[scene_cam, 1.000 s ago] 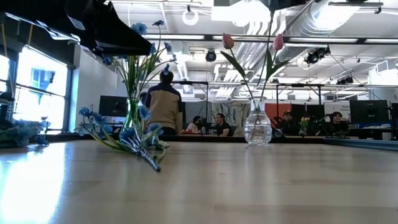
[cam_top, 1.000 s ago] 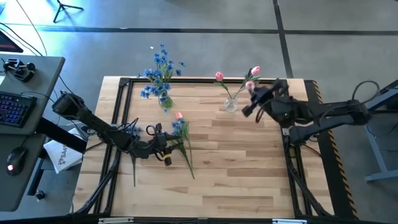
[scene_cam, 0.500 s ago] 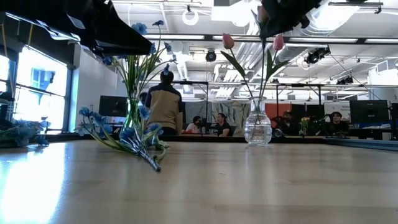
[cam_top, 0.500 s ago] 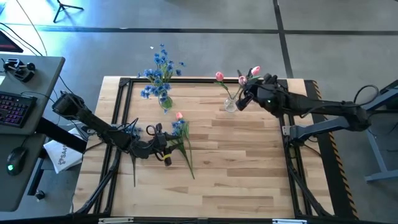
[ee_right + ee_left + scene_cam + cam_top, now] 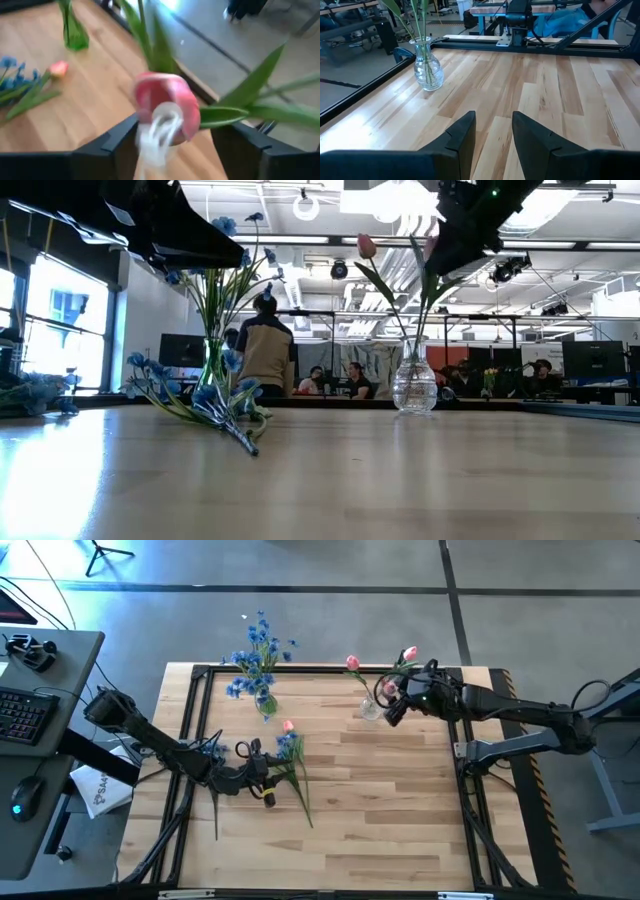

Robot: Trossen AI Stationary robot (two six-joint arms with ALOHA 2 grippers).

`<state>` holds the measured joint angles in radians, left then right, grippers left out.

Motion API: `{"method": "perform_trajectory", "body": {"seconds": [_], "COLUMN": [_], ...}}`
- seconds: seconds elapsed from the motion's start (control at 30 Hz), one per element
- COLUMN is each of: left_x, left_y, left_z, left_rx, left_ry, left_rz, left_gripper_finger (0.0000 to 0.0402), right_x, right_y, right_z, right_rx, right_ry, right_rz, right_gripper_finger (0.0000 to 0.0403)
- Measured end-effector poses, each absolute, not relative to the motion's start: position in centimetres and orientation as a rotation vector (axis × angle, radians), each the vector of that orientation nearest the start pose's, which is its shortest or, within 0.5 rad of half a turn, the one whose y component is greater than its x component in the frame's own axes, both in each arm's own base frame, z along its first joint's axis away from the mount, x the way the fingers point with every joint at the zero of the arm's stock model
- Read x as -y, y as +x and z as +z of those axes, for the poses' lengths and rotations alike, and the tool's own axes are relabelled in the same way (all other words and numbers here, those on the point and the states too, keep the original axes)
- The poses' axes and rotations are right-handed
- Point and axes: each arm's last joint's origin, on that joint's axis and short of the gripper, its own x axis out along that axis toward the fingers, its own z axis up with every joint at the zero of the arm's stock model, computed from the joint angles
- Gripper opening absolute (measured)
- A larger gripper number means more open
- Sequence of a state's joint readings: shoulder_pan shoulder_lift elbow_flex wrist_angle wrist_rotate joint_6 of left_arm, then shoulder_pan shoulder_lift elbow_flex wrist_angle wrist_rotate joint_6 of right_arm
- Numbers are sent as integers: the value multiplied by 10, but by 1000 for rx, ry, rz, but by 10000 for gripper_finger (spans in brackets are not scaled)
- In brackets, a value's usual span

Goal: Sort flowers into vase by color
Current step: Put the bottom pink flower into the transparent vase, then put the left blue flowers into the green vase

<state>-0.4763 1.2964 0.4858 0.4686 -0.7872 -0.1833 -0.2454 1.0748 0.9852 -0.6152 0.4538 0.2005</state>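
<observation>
A clear glass vase (image 5: 371,710) at the far right of the table holds pink flowers (image 5: 352,662). My right gripper (image 5: 175,135) hovers open just above it, its two fingers on either side of a pink bud (image 5: 165,102) with gaps to both. A green vase (image 5: 265,703) at the far left holds blue flowers (image 5: 258,645). A blue and a pink flower (image 5: 288,755) lie flat on the table. Beside them, my left gripper (image 5: 493,117) stands open with nothing between its fingers.
A black frame (image 5: 200,720) runs round the wooden tabletop. Bare wood lies toward the near and right edges. A desk with a keyboard (image 5: 20,710) and a mouse stands left of the table. People sit in the room (image 5: 262,345) beyond the far edge.
My right gripper has come down with a pink flower, coming over the clear vase. The pink bud has sunk a little toward the vase's mouth. The left arm has kept still.
</observation>
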Motion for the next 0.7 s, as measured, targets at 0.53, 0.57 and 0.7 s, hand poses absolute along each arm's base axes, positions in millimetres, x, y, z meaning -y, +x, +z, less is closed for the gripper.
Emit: {"method": "perform_trajectory", "body": {"seconds": [0.53, 0.57, 0.7], "left_x": [94, 94, 94], "left_y": [226, 226, 226], "left_z": [192, 192, 192], "left_rx": [-248, -248, -248], "left_ry": [22, 22, 23], "left_rz": [331, 331, 331], "left_gripper_finger": [117, 117, 117], "right_x": [59, 58, 56], "right_y": [191, 189, 182], "right_z": [296, 296, 291], "right_rx": [-881, -894, -965], "right_ry": [190, 195, 248], "right_rz": [-673, -677, -707], "right_gripper_finger": [243, 243, 243]}}
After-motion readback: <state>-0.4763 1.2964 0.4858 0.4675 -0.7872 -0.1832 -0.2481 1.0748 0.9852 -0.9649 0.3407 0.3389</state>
